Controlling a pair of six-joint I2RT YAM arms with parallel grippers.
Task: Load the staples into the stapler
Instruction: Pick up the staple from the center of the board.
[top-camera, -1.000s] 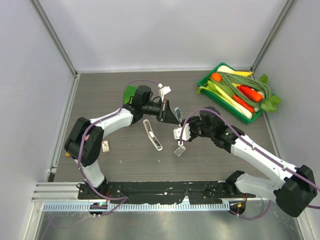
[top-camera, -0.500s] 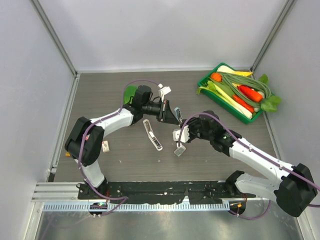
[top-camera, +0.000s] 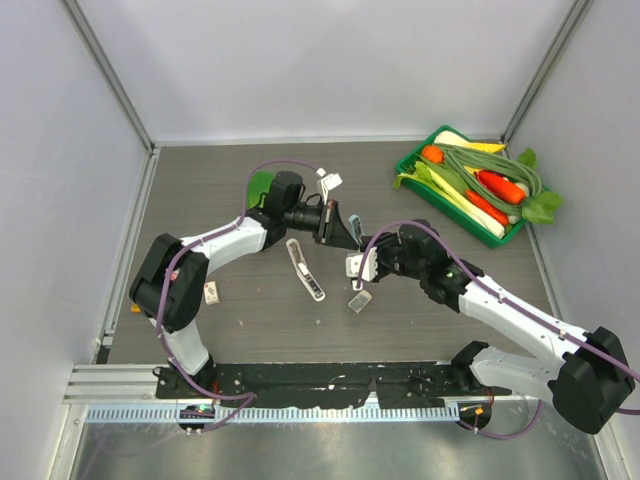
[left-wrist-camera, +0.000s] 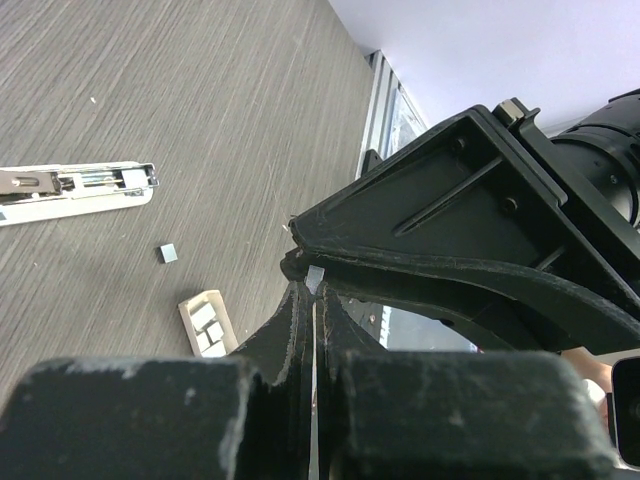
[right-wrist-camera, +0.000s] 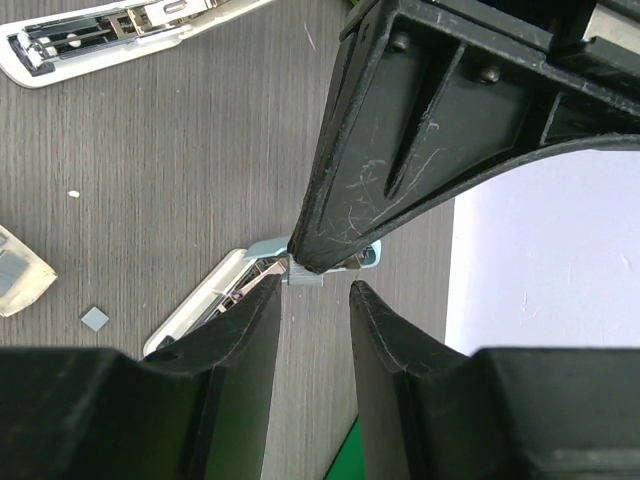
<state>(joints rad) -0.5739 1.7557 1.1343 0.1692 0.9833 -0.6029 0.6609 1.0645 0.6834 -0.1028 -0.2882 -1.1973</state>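
The left tool (left-wrist-camera: 313, 290), clamped shut on a small grey strip (right-wrist-camera: 305, 279) of likely staples, holds it up for the half-open, empty right tool (right-wrist-camera: 315, 292) to take, while the stapler (top-camera: 305, 268) lies open on the worktop (top-camera: 200, 190).

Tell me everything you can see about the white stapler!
The stapler is small, slim and white, plastic by its look, with rounded ends. A silvery metal channel runs along its upper side, in plain view. It lies flat and slanted on the dark wood-grain table, near the middle. Nothing touches it, and no end effector holds it.
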